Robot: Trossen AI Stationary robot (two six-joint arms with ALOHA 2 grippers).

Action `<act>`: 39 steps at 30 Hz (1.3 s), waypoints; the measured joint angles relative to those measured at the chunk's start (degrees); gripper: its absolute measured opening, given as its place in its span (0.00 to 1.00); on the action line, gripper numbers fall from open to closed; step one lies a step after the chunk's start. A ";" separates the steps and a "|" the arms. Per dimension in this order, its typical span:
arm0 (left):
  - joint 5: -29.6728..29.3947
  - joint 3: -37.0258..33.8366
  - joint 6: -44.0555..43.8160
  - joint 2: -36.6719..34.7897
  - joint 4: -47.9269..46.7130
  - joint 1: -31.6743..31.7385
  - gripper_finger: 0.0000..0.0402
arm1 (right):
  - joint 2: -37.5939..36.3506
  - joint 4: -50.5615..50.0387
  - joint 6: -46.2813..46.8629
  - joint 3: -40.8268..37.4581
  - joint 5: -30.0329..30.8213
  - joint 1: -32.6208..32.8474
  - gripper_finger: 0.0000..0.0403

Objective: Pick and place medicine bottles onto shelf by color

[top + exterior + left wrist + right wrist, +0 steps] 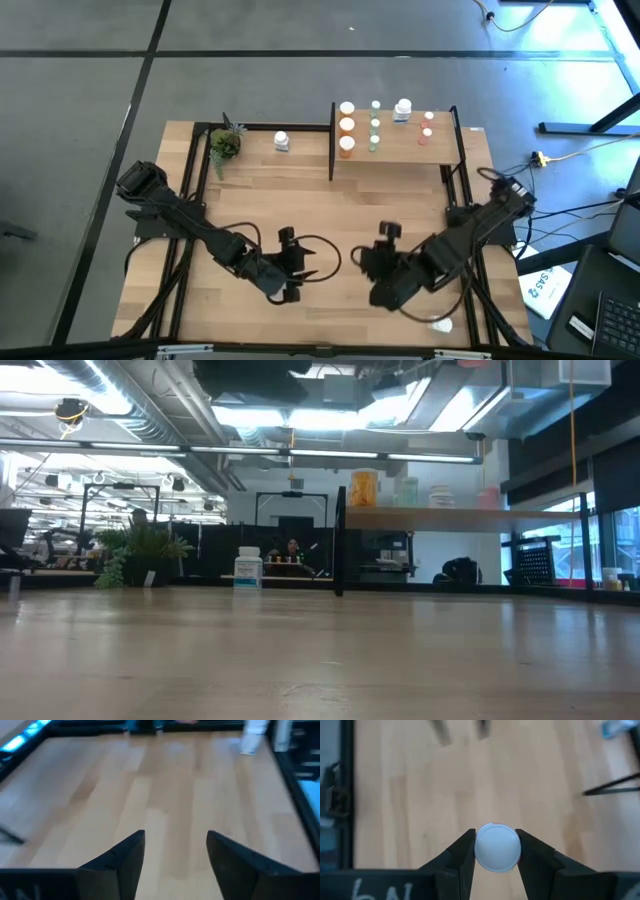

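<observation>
Open-plan office: desks (60, 565), exposed ducts (150, 405)

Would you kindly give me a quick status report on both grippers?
Right gripper shut on a white-capped bottle. Left gripper open, empty, over bare table. Shelf ahead, path unobstructed.

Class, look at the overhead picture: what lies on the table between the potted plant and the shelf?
One white bottle stands between the plant and the shelf, clearest in the high view.

Overhead camera looks straight down on the whole table (300, 200). A low camera sits at tabletop level, facing the shelf (450, 517) — also seen from above. Two wrist cameras look closely past their own fingers.
</observation>
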 joint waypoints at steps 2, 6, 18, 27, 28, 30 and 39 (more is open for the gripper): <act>2.77 -0.09 2.72 -0.80 -0.11 0.28 0.51 | -1.64 -1.55 0.30 0.00 1.24 -1.04 0.32; 5.94 0.04 5.02 -2.78 -0.09 1.18 0.51 | -5.10 -5.48 0.46 0.00 3.74 -4.16 0.32; 5.61 0.01 15.68 -11.28 -1.90 4.96 0.51 | -15.21 -18.61 -3.13 0.00 4.15 -18.97 0.32; 5.37 -0.03 17.49 -14.64 -4.08 6.16 0.51 | -21.86 -19.15 -4.22 -0.46 2.02 -24.57 0.32; 5.38 -0.03 18.07 -14.64 -4.08 6.23 0.51 | -22.36 -19.12 -4.24 -0.76 2.03 -24.98 0.32; 5.16 -0.03 19.13 -14.63 -4.07 6.25 0.51 | -23.33 -19.09 -4.33 -1.85 2.03 -25.85 0.32; 3.70 -0.03 19.83 -14.63 -4.44 8.29 0.51 | -24.49 -18.25 -10.14 -7.12 -1.93 -31.72 0.32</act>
